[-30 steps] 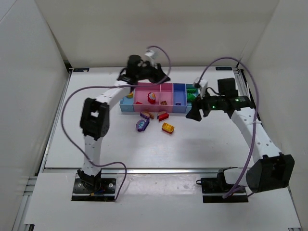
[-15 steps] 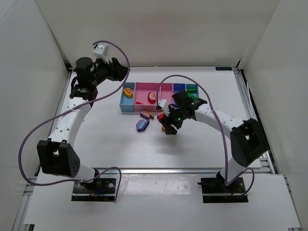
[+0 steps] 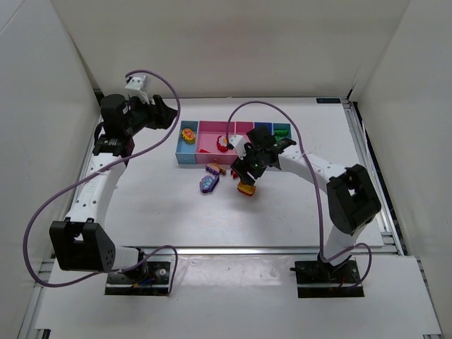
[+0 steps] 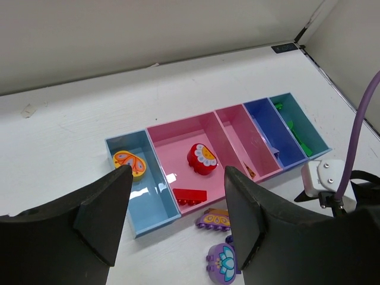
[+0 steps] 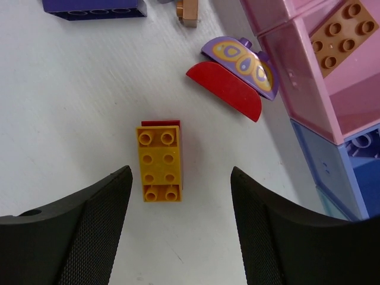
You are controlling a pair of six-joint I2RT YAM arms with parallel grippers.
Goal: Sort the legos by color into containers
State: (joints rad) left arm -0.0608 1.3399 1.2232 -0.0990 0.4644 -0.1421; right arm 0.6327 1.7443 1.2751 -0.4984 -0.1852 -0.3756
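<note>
The containers (image 4: pixel 155 221) are a joined row of light blue, pink, blue and teal bins (image 3: pixel 185 158). A yellow butterfly piece (image 4: pixel 129 164) lies in the light blue bin. A red flower piece (image 4: pixel 202 158) and a red brick (image 4: pixel 190 196) lie in the pink one. Loose legos sit on the table in front: a yellow brick (image 5: pixel 159 164), a red half-round (image 5: pixel 225 92) and purple pieces (image 4: pixel 224 261). My right gripper (image 5: pixel 179 199) hangs open just over the yellow brick (image 3: pixel 246 188), holding nothing. My left gripper (image 4: pixel 175 199) is open, raised at the far left (image 3: pixel 168 113).
A dark blue brick (image 5: pixel 95 7) and a small tan piece (image 5: pixel 187 15) lie near the bins' front wall. An orange-brown brick (image 5: pixel 341 29) sits in a pink bin. Green pieces (image 4: pixel 291 127) lie in the teal bin. White walls enclose the table.
My left arm has swung from above the bins out to the far left. My right arm has come from the right end of the bins to just above the yellow brick.
</note>
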